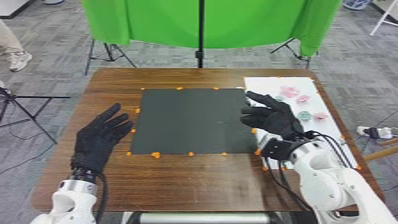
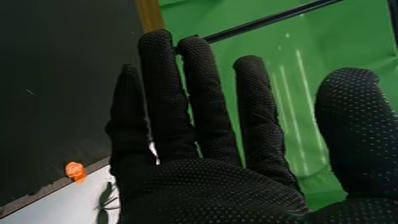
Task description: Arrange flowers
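Green cloth backdrop (image 1: 258, 25), gray carpeted floor (image 1: 160, 55), brown wooden table (image 1: 115, 190)

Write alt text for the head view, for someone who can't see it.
Two black-gloved robot hands, left and right, hover open above a brown table. Between them lies a dark mat; beside it, pink and green flowers rest on a white sheet.

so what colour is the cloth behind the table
The cloth is green, clearest in the head view.
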Tool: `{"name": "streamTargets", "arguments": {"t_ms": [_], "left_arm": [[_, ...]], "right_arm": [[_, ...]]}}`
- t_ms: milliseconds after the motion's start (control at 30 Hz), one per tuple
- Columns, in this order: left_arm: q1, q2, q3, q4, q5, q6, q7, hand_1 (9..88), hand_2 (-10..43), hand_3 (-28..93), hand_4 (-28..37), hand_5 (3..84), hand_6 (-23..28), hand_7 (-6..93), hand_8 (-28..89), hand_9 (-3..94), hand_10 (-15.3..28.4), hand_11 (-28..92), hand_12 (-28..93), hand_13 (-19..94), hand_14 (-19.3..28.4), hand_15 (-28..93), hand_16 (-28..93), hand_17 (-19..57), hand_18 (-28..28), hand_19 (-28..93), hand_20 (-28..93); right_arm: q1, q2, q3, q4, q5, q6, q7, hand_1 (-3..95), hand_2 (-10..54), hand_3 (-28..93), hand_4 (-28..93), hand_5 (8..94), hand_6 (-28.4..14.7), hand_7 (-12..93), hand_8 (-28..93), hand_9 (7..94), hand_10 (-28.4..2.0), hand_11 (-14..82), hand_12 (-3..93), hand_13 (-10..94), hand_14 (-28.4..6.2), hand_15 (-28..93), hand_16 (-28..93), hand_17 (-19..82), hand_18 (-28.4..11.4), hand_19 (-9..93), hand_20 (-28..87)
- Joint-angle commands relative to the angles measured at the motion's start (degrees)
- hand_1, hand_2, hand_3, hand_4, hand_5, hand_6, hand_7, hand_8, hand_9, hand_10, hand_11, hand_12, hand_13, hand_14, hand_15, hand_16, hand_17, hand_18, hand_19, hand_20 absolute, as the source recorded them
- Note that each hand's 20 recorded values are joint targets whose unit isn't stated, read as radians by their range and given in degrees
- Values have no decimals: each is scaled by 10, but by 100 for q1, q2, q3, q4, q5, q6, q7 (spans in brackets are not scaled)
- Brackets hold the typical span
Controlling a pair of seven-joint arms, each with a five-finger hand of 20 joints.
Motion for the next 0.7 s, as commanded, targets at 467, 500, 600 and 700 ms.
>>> {"name": "streamTargets", "arguments": {"t_ms": [467,500,600,700], "left_arm": [[110,47,-34,-80,-34,143,94,255,70,785,-243,403,92,132,-98,376,202,249,112,271,277,534,-80,-78,257,557,94],[113,55,-40,-84,-39,159,112,255,70,786,-242,403,92,132,-98,376,202,249,112,272,276,534,-80,-78,257,557,94],[155,82,-46,-104,-77,186,199,256,70,786,-242,403,92,133,-98,378,203,250,112,272,276,535,-80,-79,257,558,94],[168,112,-60,-111,-82,195,217,256,71,785,-243,403,92,133,-98,380,203,252,113,273,277,537,-81,-78,257,559,94]], "right_arm": [[296,1066,-756,-987,-3344,2161,1777,253,35,777,-282,508,-11,188,-139,601,-171,332,143,543,-159,634,98,173,-234,727,304],[331,1159,-822,-1066,-3511,2437,2039,262,33,776,-282,530,-22,190,-140,614,-168,355,143,556,-154,651,93,183,-231,741,300],[285,1276,-904,-1321,-4849,2764,3452,295,38,771,-274,621,-39,245,-150,664,-164,419,151,612,-141,679,93,223,-224,787,289],[213,1403,-1009,-1494,-6300,2207,4639,317,13,771,-263,671,-48,287,-157,698,-159,496,172,657,-132,733,116,266,-237,853,292]]}}
